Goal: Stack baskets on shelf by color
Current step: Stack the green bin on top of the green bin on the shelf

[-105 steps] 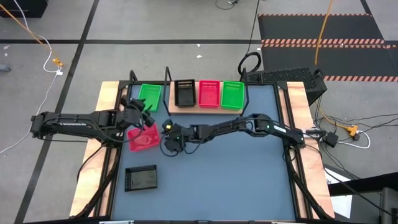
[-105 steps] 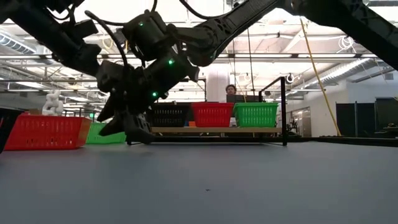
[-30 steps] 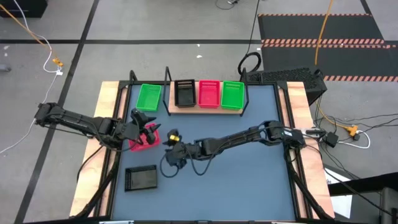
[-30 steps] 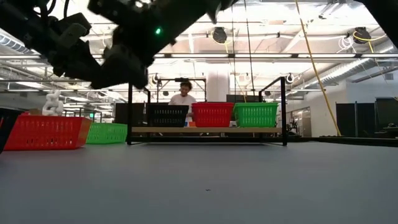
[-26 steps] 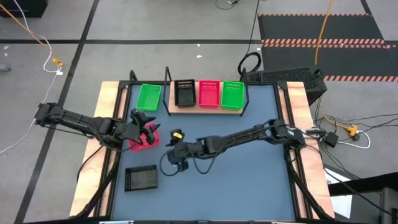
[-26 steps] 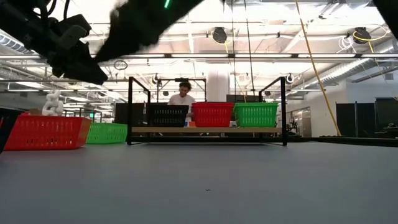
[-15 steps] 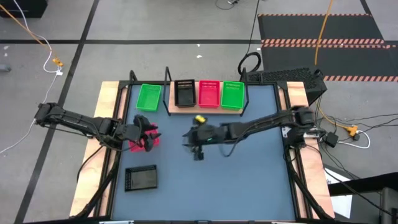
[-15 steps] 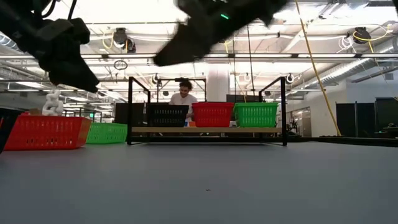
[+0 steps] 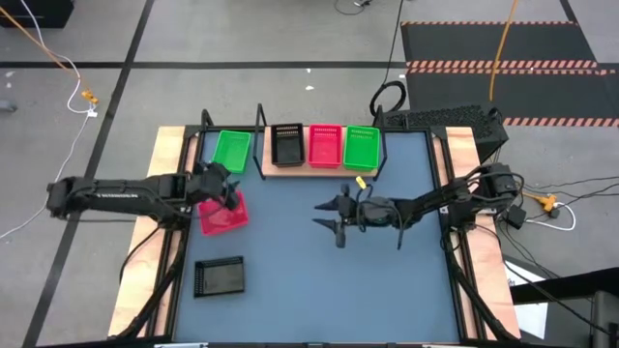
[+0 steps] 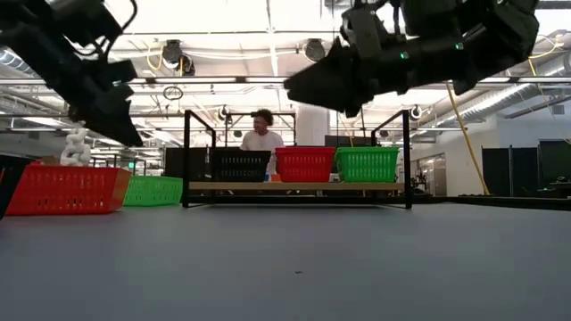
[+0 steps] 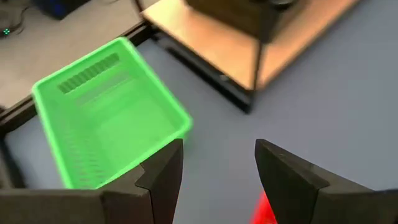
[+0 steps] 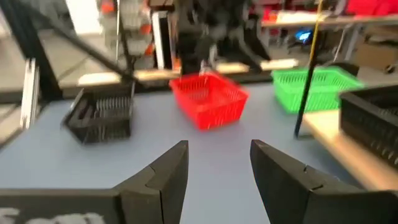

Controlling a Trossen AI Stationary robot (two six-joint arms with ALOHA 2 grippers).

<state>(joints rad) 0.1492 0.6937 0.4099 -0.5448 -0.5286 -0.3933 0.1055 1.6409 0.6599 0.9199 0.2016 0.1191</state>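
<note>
The shelf (image 9: 308, 167) stands at the table's far edge with a black basket (image 9: 287, 145), a pink-red basket (image 9: 324, 145) and a green basket (image 9: 361, 147) side by side on it. A second green basket (image 9: 232, 151) rests on the tabletop left of the shelf. A pink-red basket (image 9: 224, 216) sits upright nearer, and a black basket (image 9: 220, 276) lies near the front left. My left gripper (image 9: 228, 186) hovers open between the loose green and pink-red baskets; its wrist view shows the green basket (image 11: 106, 112). My right gripper (image 9: 331, 218) hangs open and empty over mid-table.
The shelf's black frame posts (image 10: 186, 159) rise at its ends. A person (image 10: 261, 135) sits behind the shelf, beyond the table. Bare tabletop (image 9: 387, 280) lies toward the near right.
My right gripper has swung from near the loose pink-red basket toward the table's right edge, to mid-table. My left gripper has come down lower between the loose green and pink-red baskets. The baskets have stayed in place.
</note>
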